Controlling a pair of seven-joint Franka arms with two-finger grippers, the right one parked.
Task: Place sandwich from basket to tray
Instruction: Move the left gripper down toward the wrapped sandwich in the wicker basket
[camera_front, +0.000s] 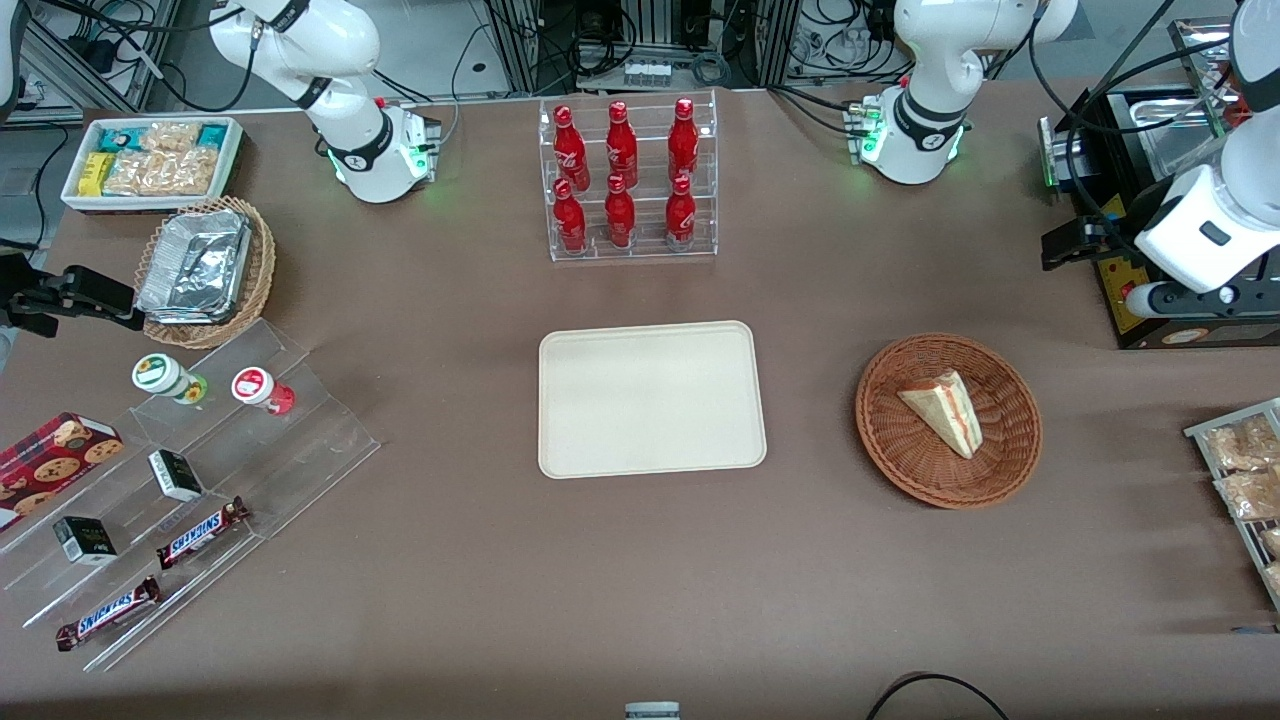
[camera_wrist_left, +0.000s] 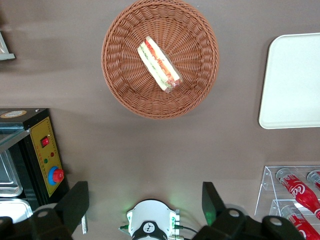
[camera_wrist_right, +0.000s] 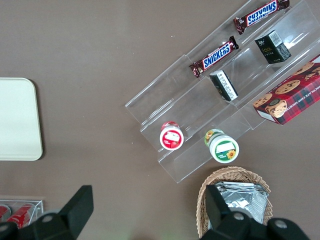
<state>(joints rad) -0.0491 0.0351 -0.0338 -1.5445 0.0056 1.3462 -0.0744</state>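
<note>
Your sandwich lies in the round brown basket, on its side, with the red and green filling showing in the wrist view. The basket sits on the table, toward the working arm's end. The cream tray is flat on the table beside it, a little apart, with nothing on it. Your gripper hangs high above the table, near the basket but not over it. Its two fingers are spread wide and hold nothing.
</note>
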